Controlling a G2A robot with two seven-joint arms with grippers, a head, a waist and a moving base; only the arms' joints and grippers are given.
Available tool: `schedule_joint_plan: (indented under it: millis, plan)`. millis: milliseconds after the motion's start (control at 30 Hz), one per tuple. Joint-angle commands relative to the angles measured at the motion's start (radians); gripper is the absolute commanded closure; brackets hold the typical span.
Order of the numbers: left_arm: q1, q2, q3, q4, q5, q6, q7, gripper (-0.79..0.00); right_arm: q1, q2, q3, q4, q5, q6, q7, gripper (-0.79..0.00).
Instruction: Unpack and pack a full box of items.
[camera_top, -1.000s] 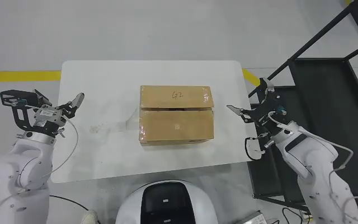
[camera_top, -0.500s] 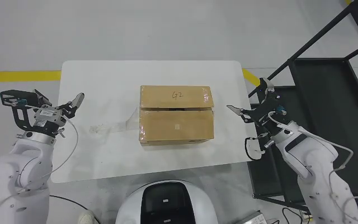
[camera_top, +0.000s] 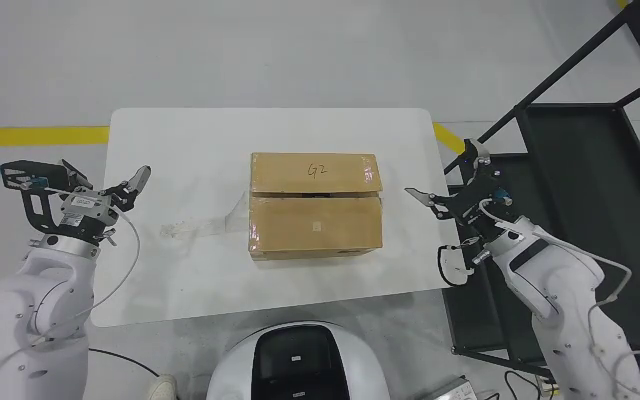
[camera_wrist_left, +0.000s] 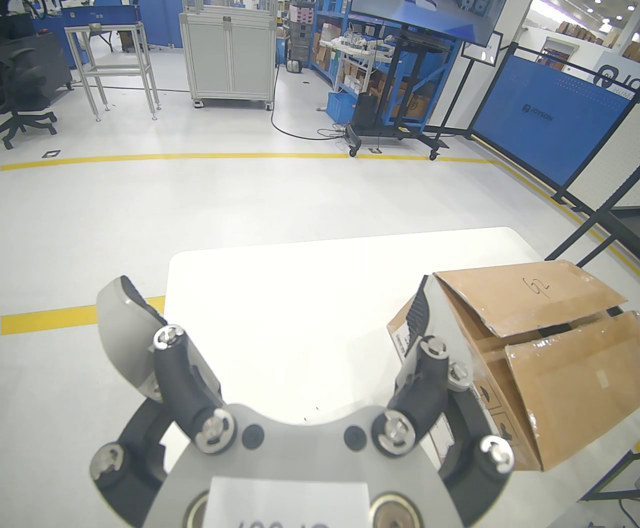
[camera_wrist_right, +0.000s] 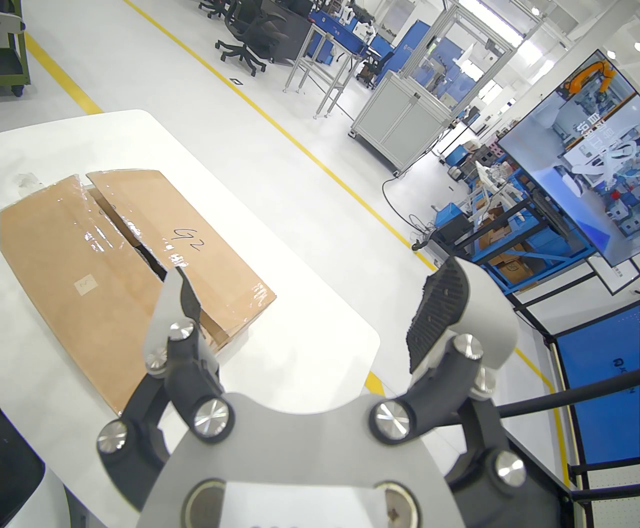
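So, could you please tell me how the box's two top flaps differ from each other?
The far flap bears a handwritten mark; the near flap carries a small pale sticker. The far flap's free edge has a torn notch at one end; the near flap's runs straighter. The near flap looks deeper than the far flap in the top view. Both are brown cardboard, folded down, with a dark gap between them.

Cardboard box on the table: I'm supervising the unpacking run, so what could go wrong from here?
1. Glossy tape covers the nearly closed flaps of the cardboard box; a gripper could slip there or tear the ragged flap edge further.
2. The box stands loose on the table; with the left gripper and right gripper open at opposite sides, a one-sided pull might drag it instead of lifting a flap.
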Motion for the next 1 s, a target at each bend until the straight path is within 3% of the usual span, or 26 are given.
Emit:
schedule_joint_plan:
  millis: [0,233,400,533,967]
  plan:
    - [0.0,0.0,0.0,0.0,0.0,0.0,0.0,-0.785,0.011,0.003,-0.017,0.013,-0.004,-0.072,-0.001,-0.785]
    - [0.0,0.0,0.0,0.0,0.0,0.0,0.0,-0.785,0.081,0.017,-0.048,0.06,-0.036,-0.318,-0.05,-0.785]
    - [0.0,0.0,0.0,0.0,0.0,0.0,0.0,-0.785,0.149,0.035,-0.066,0.096,-0.085,-0.57,-0.104,-0.785]
    - [0.0,0.0,0.0,0.0,0.0,0.0,0.0,-0.785,0.173,0.052,-0.086,0.119,-0.136,-0.587,-0.15,-0.785]
    - [0.0,0.0,0.0,0.0,0.0,0.0,0.0,-0.785,0.173,0.052,-0.086,0.12,-0.14,-0.581,-0.146,-0.785]
